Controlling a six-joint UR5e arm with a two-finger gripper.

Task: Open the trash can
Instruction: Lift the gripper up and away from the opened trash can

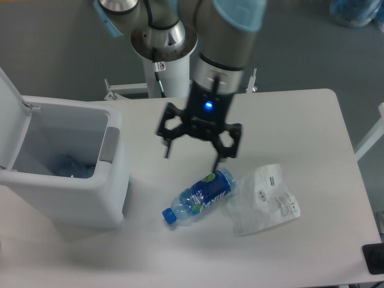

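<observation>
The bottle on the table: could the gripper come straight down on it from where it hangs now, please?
Probably yes. The gripper is open well above the bottle, which lies on its side on the table. Nothing covers it; the plastic bag only lies beside its base.

The trash can [72, 180] is a large boxy white plastic bin with rounded corners, standing upright at the left edge of the counter [300, 120], close to its front left corner. Its flat white lid [11, 120] is swung up on the hinge at the left side and stands nearly vertical, so the top is open. A grey push tab [109, 144] sits on the right rim. Inside, the walls look pale grey, and something bluish lies at the bottom, too blurred to identify.
</observation>
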